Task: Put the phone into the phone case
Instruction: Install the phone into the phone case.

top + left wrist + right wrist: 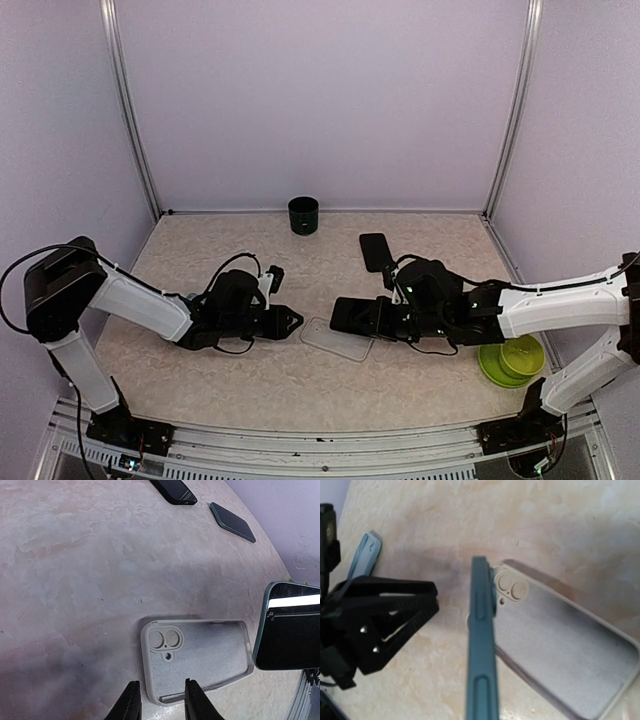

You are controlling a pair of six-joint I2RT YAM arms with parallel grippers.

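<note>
The phone case (pixel 200 655) was pale grey and matt, its inner face soft and felt-like. The phone (pixel 287 640) showed a glossy black glass front and a matt blue-green side band. The table (pixel 75 580) looked smooth, mottled beige, stone-patterned.

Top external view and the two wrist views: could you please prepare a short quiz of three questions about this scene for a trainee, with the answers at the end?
1. True or false: the phone already lies flat inside the phone case.
2. Choose one. The right gripper is: A) open and empty; B) shut on the phone; C) shut on the phone case.
3. Fill in the gap: the camera cutout is at the end of the phone case nearest the ____ gripper.

Key:
1. False. The phone case is empty.
2. B.
3. Left. The left gripper is at that end.
</note>
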